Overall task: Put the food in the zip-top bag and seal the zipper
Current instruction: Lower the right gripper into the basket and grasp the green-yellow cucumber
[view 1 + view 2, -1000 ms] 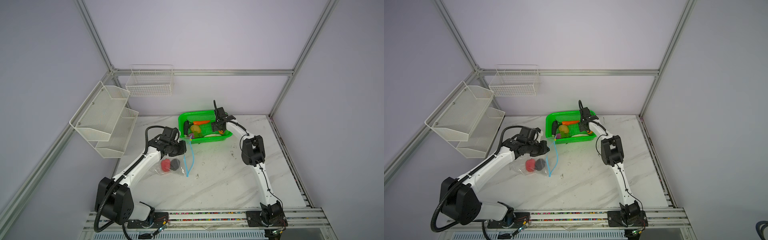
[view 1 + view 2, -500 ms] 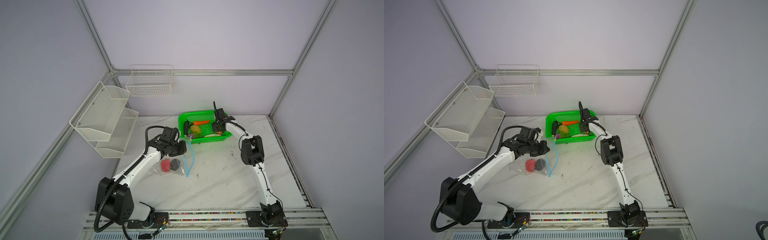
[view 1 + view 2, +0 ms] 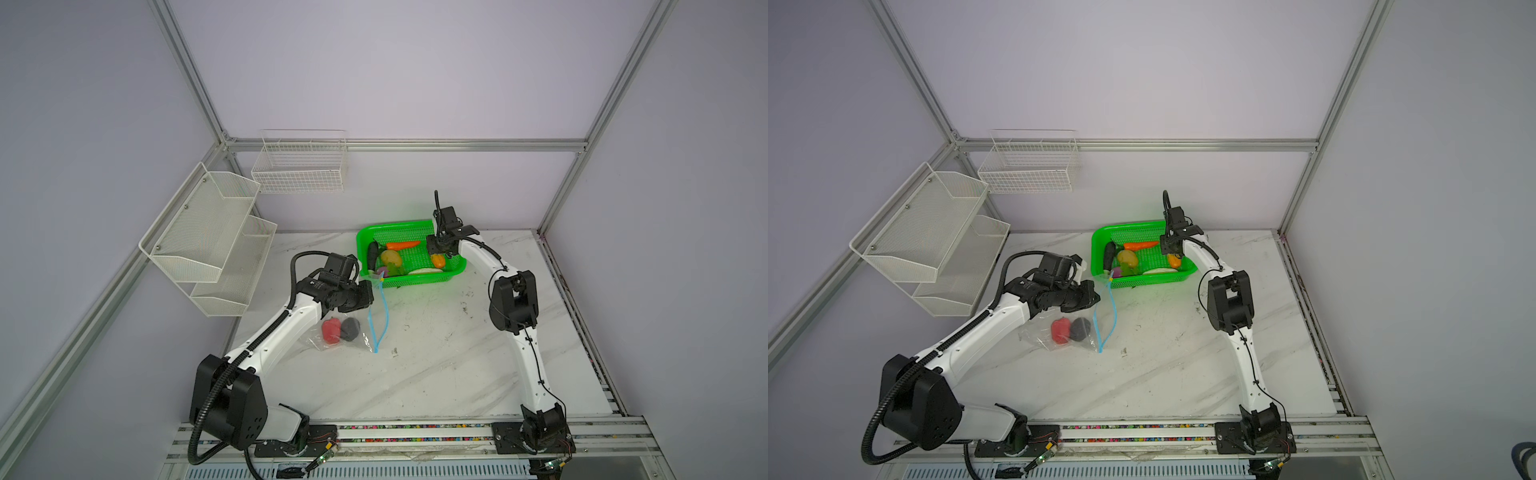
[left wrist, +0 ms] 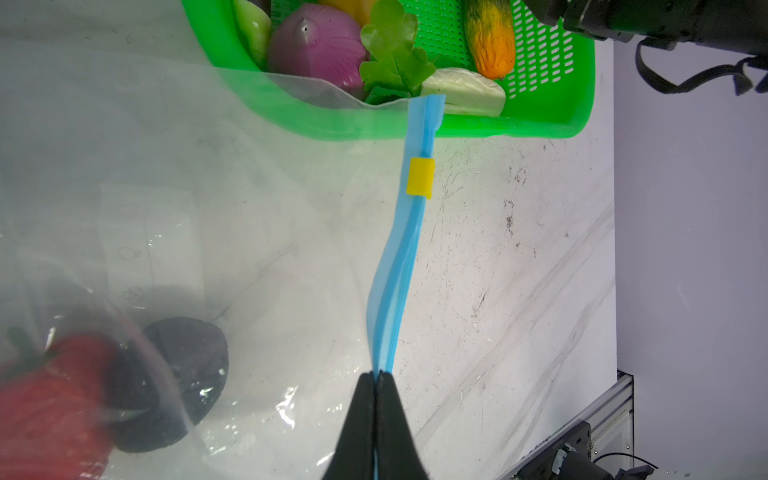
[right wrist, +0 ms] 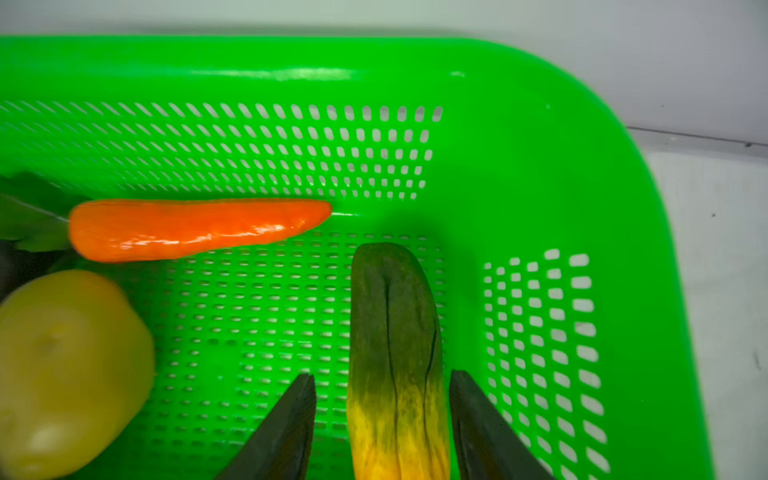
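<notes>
The left claw (image 4: 376, 376) pinches the zipper (image 4: 409, 232), holding the zip-top bag (image 4: 166, 187) open for loading; the right claw (image 5: 381, 374), spread, straddles a green-yellow vegetable (image 5: 395, 324) in the basket (image 5: 540, 166), apparently to grab it

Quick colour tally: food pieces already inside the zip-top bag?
red: 1, the red pepper
black: 1, the black piece
total: 2, both inside the zip-top bag
</notes>
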